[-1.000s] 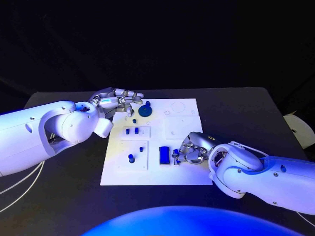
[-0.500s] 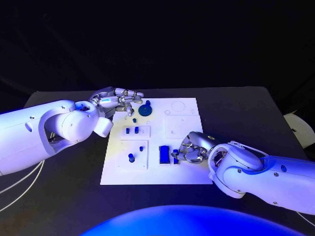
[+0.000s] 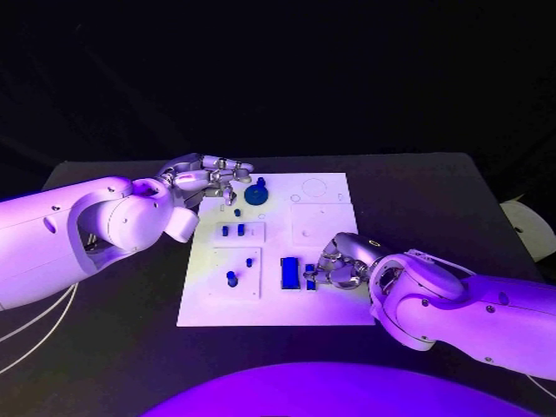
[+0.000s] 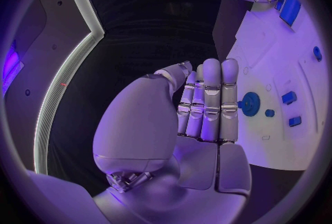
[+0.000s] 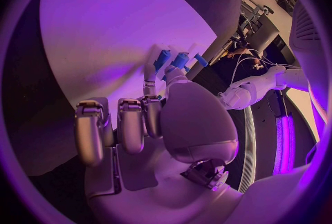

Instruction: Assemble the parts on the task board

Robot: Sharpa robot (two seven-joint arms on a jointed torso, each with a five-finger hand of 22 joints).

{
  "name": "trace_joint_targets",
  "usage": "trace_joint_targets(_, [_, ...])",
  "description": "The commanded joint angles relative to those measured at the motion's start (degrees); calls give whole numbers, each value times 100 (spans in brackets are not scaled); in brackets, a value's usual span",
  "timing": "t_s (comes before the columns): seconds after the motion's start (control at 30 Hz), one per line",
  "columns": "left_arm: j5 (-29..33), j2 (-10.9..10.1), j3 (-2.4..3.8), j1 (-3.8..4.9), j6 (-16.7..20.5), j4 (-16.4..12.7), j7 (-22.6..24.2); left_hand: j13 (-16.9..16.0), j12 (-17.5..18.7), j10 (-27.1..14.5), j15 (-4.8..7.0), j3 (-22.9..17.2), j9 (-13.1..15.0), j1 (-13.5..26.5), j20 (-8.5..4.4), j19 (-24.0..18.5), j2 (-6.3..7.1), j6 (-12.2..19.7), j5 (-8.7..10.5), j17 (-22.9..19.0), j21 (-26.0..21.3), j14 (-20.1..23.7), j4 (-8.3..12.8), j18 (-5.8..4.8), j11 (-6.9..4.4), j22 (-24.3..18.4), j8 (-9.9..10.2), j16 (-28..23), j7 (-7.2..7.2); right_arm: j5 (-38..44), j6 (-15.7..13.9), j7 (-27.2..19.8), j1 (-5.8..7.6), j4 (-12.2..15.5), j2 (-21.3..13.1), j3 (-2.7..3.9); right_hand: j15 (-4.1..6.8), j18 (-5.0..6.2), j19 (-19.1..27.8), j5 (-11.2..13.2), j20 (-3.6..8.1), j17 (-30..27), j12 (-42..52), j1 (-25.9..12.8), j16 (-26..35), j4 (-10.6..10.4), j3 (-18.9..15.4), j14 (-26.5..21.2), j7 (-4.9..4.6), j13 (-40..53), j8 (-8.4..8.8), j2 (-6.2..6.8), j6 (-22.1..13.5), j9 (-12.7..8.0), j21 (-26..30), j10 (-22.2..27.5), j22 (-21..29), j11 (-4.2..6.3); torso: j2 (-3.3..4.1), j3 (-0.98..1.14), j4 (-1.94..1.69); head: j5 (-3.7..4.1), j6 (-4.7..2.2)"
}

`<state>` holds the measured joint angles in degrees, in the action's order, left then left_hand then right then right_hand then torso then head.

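Resting at the near right of the task board [image 3: 315, 300], my right hand [image 3: 337, 263] has its fingers curled beside a small blue part [image 3: 309, 276]; whether they grip it I cannot tell. Just left of it a blue rectangular block [image 3: 289, 273] lies flat, long axis running toward and away from me. My left hand [image 3: 210, 178] sits at the board's far left corner, fingers together beside the blue gear [image 3: 255, 196], holding nothing I can confirm.
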<state>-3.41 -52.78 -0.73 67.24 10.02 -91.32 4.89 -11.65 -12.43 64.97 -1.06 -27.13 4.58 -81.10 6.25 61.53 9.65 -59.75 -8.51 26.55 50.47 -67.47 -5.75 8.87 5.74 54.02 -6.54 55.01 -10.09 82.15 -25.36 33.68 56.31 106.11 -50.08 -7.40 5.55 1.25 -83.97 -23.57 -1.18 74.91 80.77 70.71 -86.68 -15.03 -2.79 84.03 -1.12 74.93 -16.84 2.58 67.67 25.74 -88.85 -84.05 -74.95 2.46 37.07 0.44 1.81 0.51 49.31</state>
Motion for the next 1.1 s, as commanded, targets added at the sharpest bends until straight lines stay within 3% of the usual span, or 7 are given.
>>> trace_joint_targets(0.03, [-14, 1, 3, 5, -98, -19, 19, -9, -20, -28, -35, -7, -6, 23, 46, 0, -34, 25, -31, -8, -22, 17, -29, 79, 5, -7, 23, -32, -3, 202, 118, 5, -8, 20, -33, -1, 43, -106, -565, 213, 57, 1010, 21, 166, -36, 61, 11, 492, 7, 912, -40, 21, -28, 13, -28, -242, -1479, 37, 2, -1, -2, -11, 9])
trace_joint_targets(0.4, [-14, 0, 3, 5, -101, -19, 19, -9, -20, -28, -35, -7, -6, 23, 46, 0, -34, 25, -31, -8, -22, 17, -29, 79, 5, -7, 23, -32, -3, 274, 198, -8, -27, -3, -31, -1, 42, -109, -572, 488, 57, 1025, 38, 301, -44, 86, -16, 495, 10, 929, -65, 47, -33, 33, -44, -250, -1484, 36, 1, 1, -1, -5, 4])
trace_joint_targets(0.67, [-14, 1, 3, 5, -98, -14, 21, -11, -30, -37, -37, -5, -7, 32, 48, -1, -33, 29, -31, -11, -32, 18, -37, 80, 5, -13, 20, -32, -2, 400, 123, -9, -38, -64, 7, -1, 50, -112, -576, 912, 64, 1035, 70, 600, -50, 215, 35, 497, 21, 957, -87, 17, -45, 51, -55, -263, -1487, 47, 1, 1, -1, -10, 16])
trace_joint_targets(0.97, [-14, 5, 3, 4, -98, 3, 23, -11, -30, -37, -37, -5, -7, 32, 48, -1, -33, 29, -31, -11, -32, 18, -37, 80, 5, -13, 20, -32, -2, 467, -98, -56, -39, 102, -101, 8, 44, -109, -570, 860, 62, 1014, 42, 530, -37, 156, -8, 492, 6, 941, -89, 44, -51, 52, -41, -252, -1483, 36, -11, 1, 1, -9, -2])
trace_joint_targets(1.1, [-8, 17, 3, 4, -98, 25, 29, -11, -30, -37, -37, -5, -7, 32, 48, -1, -33, 29, -31, -11, -32, 18, -37, 80, 5, -13, 20, -32, -2, 349, -294, -269, -10, 226, -210, 31, 29, -90, -535, 686, 51, 963, -60, 404, -5, 27, -80, 481, -17, 881, -77, 84, -90, 47, 39, -209, -1459, 16, -16, -3, 3, -13, -39])
